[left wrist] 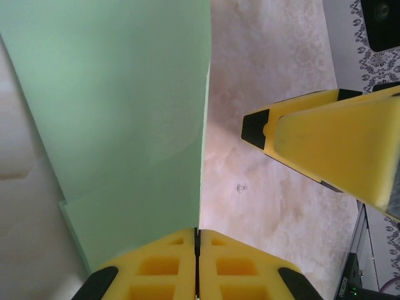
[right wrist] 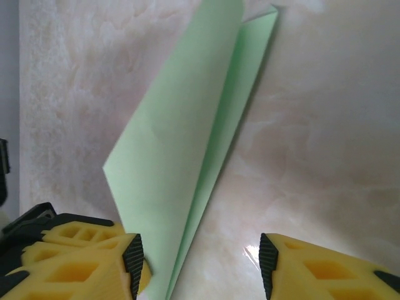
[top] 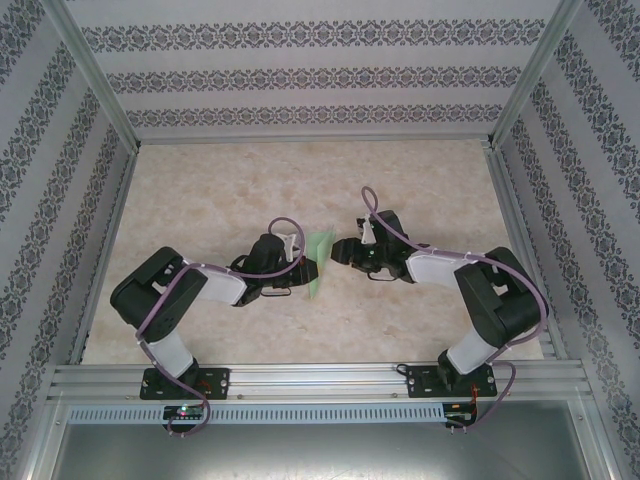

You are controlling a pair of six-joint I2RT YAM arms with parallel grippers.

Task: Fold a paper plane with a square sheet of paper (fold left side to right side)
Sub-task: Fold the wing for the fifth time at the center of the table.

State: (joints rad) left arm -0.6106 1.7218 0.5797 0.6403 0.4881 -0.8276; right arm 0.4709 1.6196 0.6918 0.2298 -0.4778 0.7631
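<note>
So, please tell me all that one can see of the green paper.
The paper is thin, pale green and plain, folded along one long crease into two layers that gape slightly. The shut left gripper pinches one edge. The open right gripper is just beside the paper; whether it touches is unclear.

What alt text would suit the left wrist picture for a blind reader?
The left gripper, yellow jaws shut, pinches a folded pale green paper at its edge. The right gripper's fingers hover beside it above the marbled table.
</note>
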